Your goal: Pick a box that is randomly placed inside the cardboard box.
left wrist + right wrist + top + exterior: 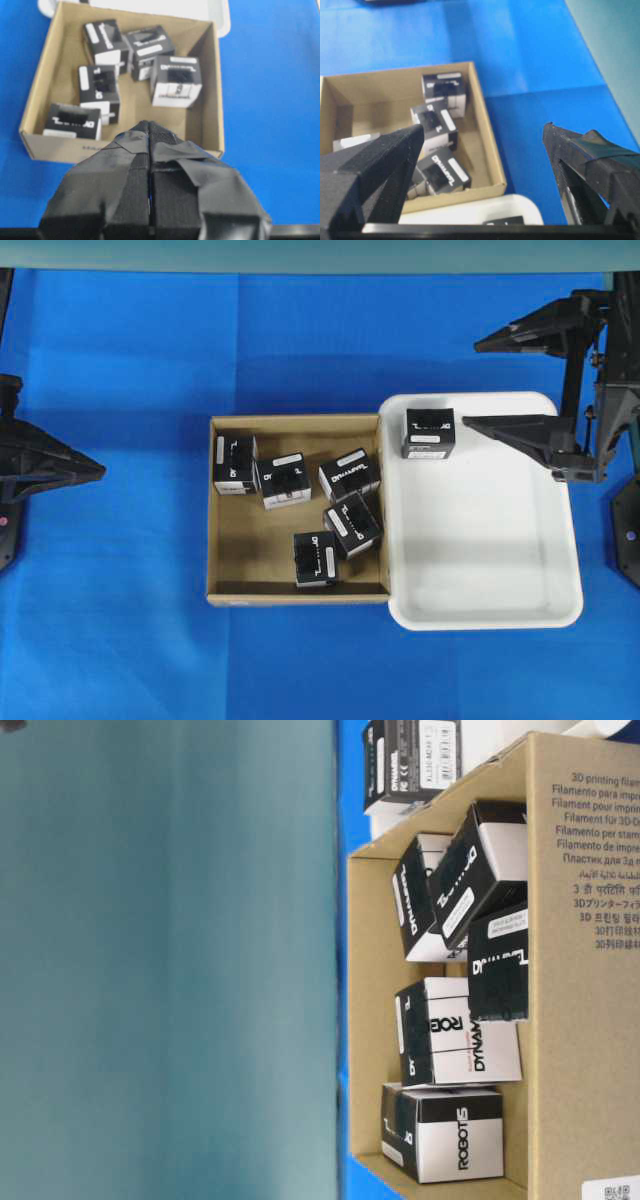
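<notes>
The brown cardboard box (240,550) lies mid-table and holds several black boxes with white label strips, among them ones at the back left (235,464), the middle (349,475) and the front (316,559). Another black box (429,433) stands in the white tray's back left corner. My right gripper (472,383) hangs open and empty over the tray's back edge, just right of that box. In the right wrist view the right gripper (483,127) frames the cardboard box (350,105). My left gripper (100,470) is shut and empty at the far left, and in its wrist view the left gripper (149,123) points at the cardboard box (135,100).
A white plastic tray (480,540) butts against the cardboard box's right wall. Blue cloth (120,620) covers the table all round. The table-level view shows the cardboard box's printed wall (580,1020) from close up, with a teal backdrop (160,960) on the left.
</notes>
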Robot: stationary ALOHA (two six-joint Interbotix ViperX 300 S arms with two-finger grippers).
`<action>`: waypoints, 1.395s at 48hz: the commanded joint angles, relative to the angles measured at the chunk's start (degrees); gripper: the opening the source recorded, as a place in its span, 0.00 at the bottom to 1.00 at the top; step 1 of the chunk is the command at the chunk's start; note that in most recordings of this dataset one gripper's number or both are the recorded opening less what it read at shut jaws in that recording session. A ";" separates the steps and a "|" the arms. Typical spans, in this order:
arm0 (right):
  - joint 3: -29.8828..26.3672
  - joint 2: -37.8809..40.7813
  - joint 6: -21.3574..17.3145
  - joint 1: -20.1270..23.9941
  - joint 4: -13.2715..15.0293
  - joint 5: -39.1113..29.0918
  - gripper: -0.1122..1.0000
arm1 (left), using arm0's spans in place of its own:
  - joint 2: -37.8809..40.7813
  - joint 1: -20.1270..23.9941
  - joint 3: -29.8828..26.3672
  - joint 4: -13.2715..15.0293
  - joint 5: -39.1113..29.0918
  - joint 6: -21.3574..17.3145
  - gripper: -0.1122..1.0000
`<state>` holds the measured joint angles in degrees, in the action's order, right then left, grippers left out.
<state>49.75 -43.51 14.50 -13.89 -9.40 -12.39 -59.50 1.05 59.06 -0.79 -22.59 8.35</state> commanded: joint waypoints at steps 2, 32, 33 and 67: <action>-0.18 -0.53 -0.09 0.09 -0.18 0.53 0.99 | 0.35 0.09 -0.97 -0.18 0.53 0.00 0.04; 0.62 -2.29 -0.09 0.09 -0.18 0.53 0.99 | 0.35 0.18 -0.88 -0.18 0.53 -0.26 0.04; 0.62 -2.20 -0.09 0.09 -0.18 0.62 0.99 | 0.35 0.18 -0.88 -0.18 0.53 -0.26 0.04; 1.23 -2.29 -0.09 1.14 -0.18 0.62 0.99 | 0.26 0.18 -0.97 -0.18 0.62 -0.26 0.04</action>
<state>51.33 -45.88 14.50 -12.92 -9.40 -12.30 -59.50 1.05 59.06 -0.79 -22.59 8.17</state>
